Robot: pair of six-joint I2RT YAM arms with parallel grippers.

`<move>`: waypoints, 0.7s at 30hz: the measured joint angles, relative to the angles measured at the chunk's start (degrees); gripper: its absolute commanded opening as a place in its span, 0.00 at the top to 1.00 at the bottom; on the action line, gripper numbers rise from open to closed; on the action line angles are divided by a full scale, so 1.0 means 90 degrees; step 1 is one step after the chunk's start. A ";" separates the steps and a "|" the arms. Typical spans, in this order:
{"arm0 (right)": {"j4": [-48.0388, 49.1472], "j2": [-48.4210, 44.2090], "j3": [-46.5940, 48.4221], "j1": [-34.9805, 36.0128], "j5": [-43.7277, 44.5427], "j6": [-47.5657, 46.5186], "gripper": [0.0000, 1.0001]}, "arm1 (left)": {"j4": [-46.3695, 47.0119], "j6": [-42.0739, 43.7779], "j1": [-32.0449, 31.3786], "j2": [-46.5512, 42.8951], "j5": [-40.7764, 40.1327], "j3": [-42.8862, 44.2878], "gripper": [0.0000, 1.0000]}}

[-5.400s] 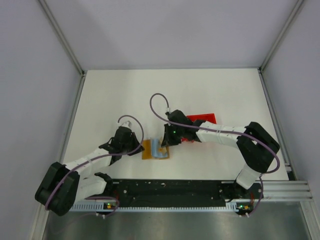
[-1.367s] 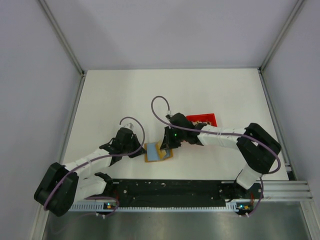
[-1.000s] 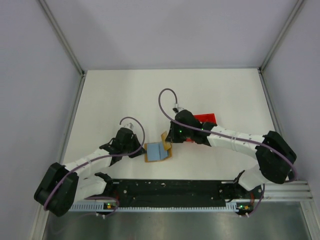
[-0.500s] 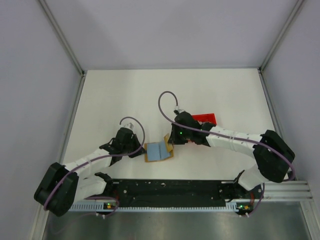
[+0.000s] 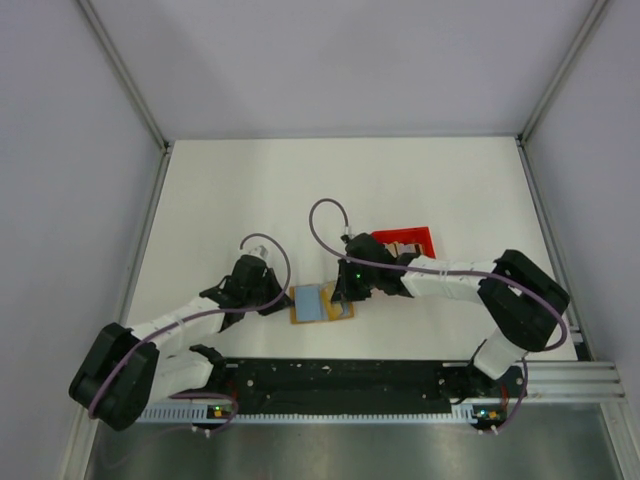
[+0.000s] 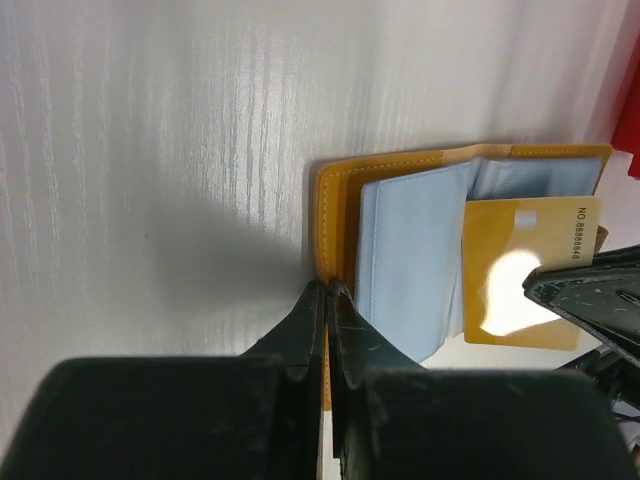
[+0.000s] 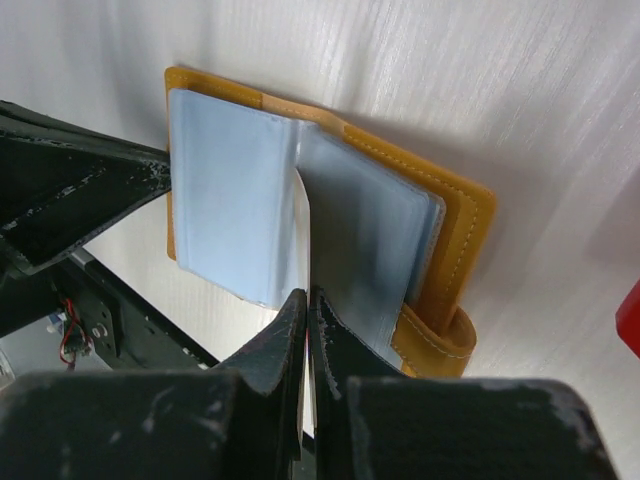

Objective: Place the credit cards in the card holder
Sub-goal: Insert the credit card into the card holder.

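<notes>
The card holder (image 5: pixel 312 303) lies open near the table's front, orange with light-blue clear sleeves inside. My left gripper (image 5: pixel 281 300) is shut on its left orange edge (image 6: pixel 335 200), fingertips pinched at the edge (image 6: pixel 327 288). My right gripper (image 5: pixel 343 297) is shut on a credit card. In the left wrist view this card (image 6: pixel 520 300) has a yellow-orange face with a printed number. In the right wrist view it shows edge-on as a thin white strip (image 7: pixel 307 240), standing between the sleeves of the holder (image 7: pixel 465 230), pinched in my right gripper (image 7: pixel 306 295). Other cards show in the red tray.
A red raised-rim tray (image 5: pixel 405 242) sits just behind and right of the card holder, close to the right arm. Its red edge shows in the right wrist view (image 7: pixel 631 320). The black arm-base rail (image 5: pixel 340 375) runs along the near edge.
A second ago my right gripper held the card raised above the holder's right half. It has since come down and forward onto the sleeves. The left gripper has not moved.
</notes>
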 measured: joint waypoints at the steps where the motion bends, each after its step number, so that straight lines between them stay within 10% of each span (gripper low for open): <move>1: 0.0075 0.0061 -0.0068 0.0000 -0.0070 0.0022 1.00 | 0.0024 -0.0007 0.0000 0.0012 0.0022 -0.0005 1.00; 21: 0.1785 0.0634 -0.0602 -0.0291 -0.0801 0.0707 1.00 | 0.0282 -0.0168 0.0000 0.0019 0.0063 -0.0129 1.00</move>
